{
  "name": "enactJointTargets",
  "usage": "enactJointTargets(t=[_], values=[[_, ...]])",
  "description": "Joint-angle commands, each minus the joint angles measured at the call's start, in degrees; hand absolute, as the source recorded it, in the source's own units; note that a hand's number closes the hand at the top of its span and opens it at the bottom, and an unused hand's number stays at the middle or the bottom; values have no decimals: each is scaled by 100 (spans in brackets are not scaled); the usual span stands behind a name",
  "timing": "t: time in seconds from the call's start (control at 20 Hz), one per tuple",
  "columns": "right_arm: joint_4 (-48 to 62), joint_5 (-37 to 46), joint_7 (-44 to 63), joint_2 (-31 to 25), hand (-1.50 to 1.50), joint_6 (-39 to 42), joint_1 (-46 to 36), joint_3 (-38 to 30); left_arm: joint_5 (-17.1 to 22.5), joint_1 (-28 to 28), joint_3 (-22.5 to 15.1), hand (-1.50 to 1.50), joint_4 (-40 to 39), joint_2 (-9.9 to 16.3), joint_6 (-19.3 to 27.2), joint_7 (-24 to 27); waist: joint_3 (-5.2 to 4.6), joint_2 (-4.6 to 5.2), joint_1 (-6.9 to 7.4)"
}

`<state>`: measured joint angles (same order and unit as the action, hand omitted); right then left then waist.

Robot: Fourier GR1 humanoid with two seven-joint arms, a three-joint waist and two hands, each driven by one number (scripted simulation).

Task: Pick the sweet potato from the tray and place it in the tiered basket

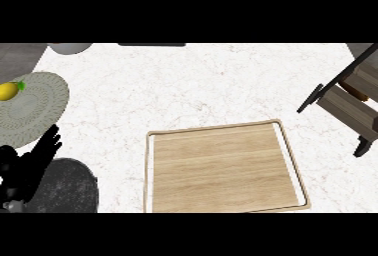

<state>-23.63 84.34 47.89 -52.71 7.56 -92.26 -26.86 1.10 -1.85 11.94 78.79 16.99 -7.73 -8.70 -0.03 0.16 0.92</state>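
Nearest, at the bench's lower-left edge, my left hand (pixel 29 165) rests with fingers straight and apart, holding nothing. Rightward the wooden tray (pixel 225 207) lies bare. A brown bit in the tiered basket (pixel 347 102) may be the sweet potato; stiff, weighty, best gripped mid-body.

Light falls evenly and brightly across the pale marbled surface (pixel 221 85), with no glare or hot spots. Shadows are nearly absent: the wooden tray (pixel 221 170) casts only a thin dark line inside its rim. The left hand (pixel 29 165) reads as flat black, its fingers (pixel 50 137) ragged-edged against the surface.
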Motion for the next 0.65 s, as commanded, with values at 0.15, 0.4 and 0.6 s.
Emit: enactJointTargets(t=[0.15, 0.4, 0.6], values=[[-913, -693, 717, -204, -150, -235, -311, -723, -13, -146, 45, 0, -135, -82, 55, 66, 1, -97, -205], [-2018, -1304, 336, -256, -150, -236, 3, -1116, 93, -120, 182, 0, -3, 2, 59, -81, 12, -153, -346], [-2828, -1918, 191, -239, -150, 406, 594, -1620, 17, -364, 182, 0, 67, -23, 100, 66, 24, -192, -434]])
